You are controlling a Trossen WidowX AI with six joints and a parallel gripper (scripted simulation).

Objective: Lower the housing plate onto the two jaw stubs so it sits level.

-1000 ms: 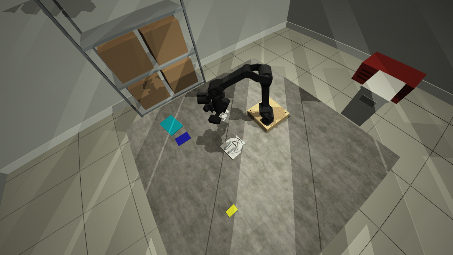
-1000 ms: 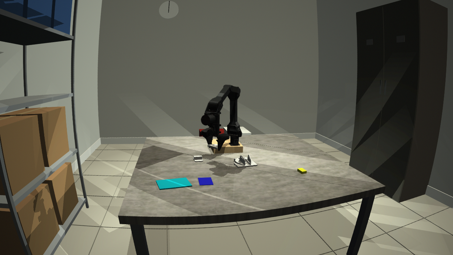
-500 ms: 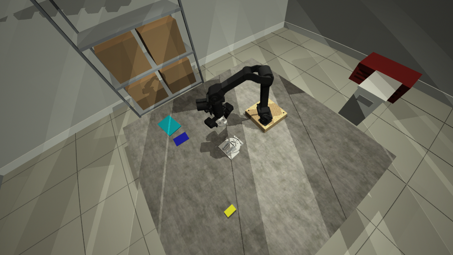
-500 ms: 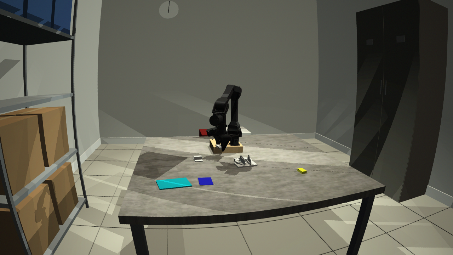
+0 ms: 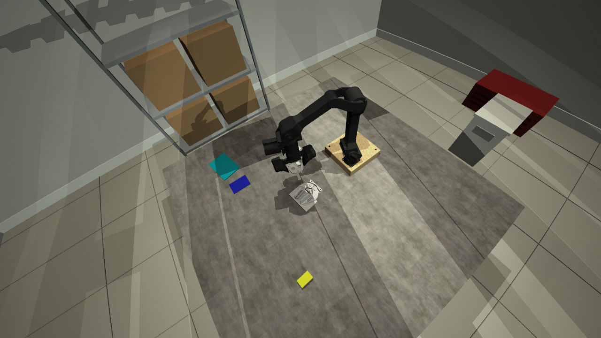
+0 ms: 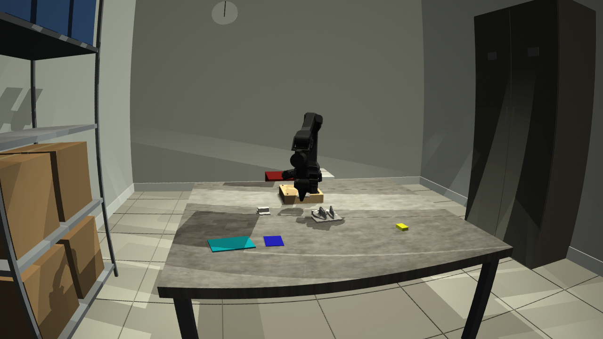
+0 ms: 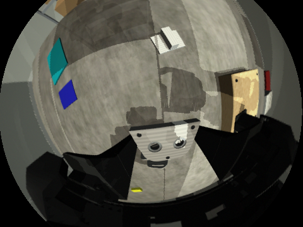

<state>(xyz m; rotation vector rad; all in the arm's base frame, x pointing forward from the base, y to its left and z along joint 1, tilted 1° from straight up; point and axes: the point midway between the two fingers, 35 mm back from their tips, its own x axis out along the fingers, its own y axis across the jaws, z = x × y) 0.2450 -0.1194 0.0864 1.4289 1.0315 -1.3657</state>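
My gripper (image 5: 294, 165) (image 6: 301, 197) (image 7: 164, 131) is shut on the housing plate (image 5: 295, 168) (image 7: 167, 153), a pale plate with two round holes and small corner holes. It holds the plate by two opposite edges, roughly level, in the air above the table. The pale base (image 5: 308, 207) (image 6: 333, 219) lies on the table, nearer the camera than the gripper in the top view and to its lower right in the exterior view. Two grey jaws stand on it. The stubs are too small to make out. The base does not show in the wrist view.
A white stepped block (image 6: 263, 211) (image 7: 172, 39) stands apart. A teal plate (image 5: 224, 166) (image 6: 231, 244) (image 7: 57, 61) and a blue tile (image 5: 239, 184) (image 6: 273, 241) (image 7: 68, 94) lie together. A yellow block (image 5: 304, 279) (image 6: 402, 226) (image 7: 136, 190) lies farther off. The arm stands on a wooden base (image 5: 365, 153) (image 6: 312, 199) (image 7: 246, 91).
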